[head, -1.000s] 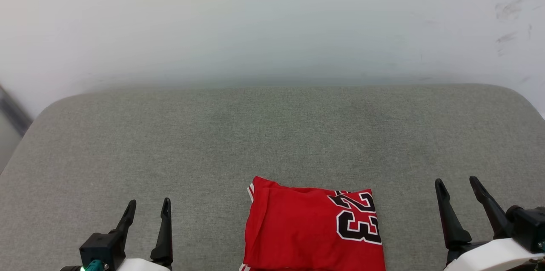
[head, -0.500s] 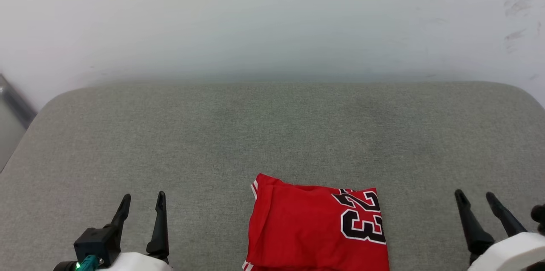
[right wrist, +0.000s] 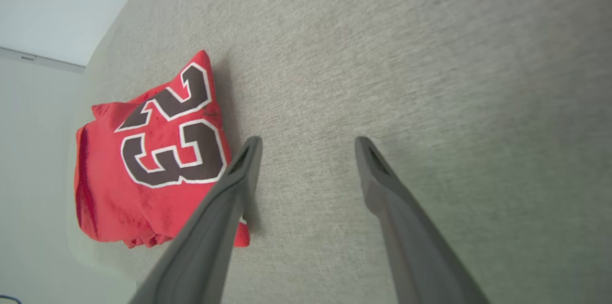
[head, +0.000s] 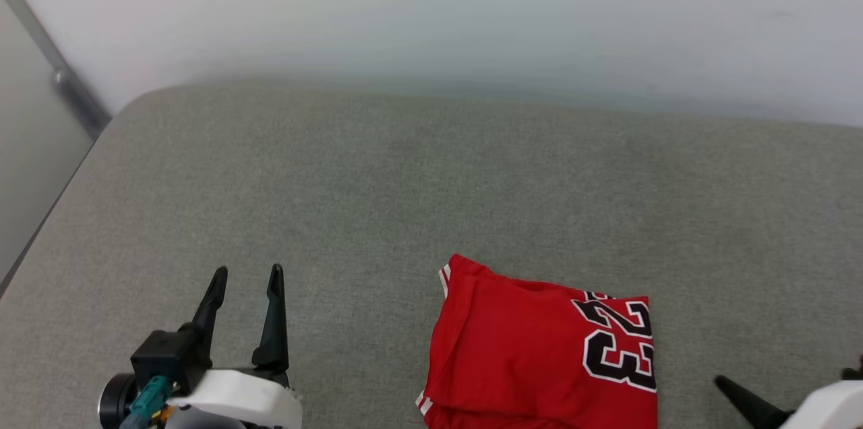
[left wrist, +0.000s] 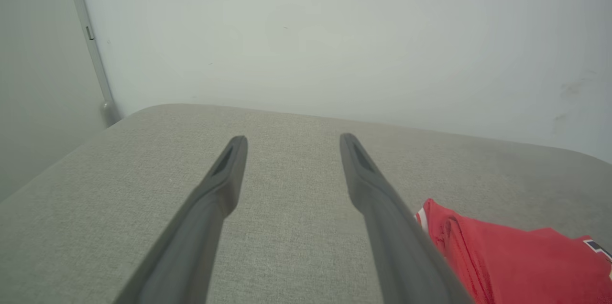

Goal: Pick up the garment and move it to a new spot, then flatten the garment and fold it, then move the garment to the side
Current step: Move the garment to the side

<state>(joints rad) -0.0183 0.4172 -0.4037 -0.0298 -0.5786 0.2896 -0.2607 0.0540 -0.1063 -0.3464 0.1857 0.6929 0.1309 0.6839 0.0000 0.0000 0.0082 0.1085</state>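
The red jersey [head: 539,355] lies in a compact folded packet at the near edge of the grey cushion [head: 404,179], with the number 23 [head: 617,341] on top. It is between the two claws: well apart to the right of the left claw [head: 248,269], and near the left side of the right claw [right wrist: 308,139]. In the right wrist view the left finger of this claw crosses the corner of the packet, but I cannot tell if it touches the cloth. Both claws are fully open and hold nothing.

Because the jersey already looks folded, I judge that the step in hand is to move it to the side. To do this well, the claw should take all the layers together at one edge, not only the top layer, because the thin fabric will probably open if it is lifted by one sheet. The right claw is closer, so it seems the natural one to use. A low carry, or a slide over the cushion, should keep the fold in shape.

The left arm is raised at the near edge, and its fingers point forward over the bare cushion towards the wall [head: 431,11]. The right arm is at the lower right of the head view, with its fingers directed down at the cushion beside the jersey.

Beyond the claws there is much free cushion, and then the pale wall.
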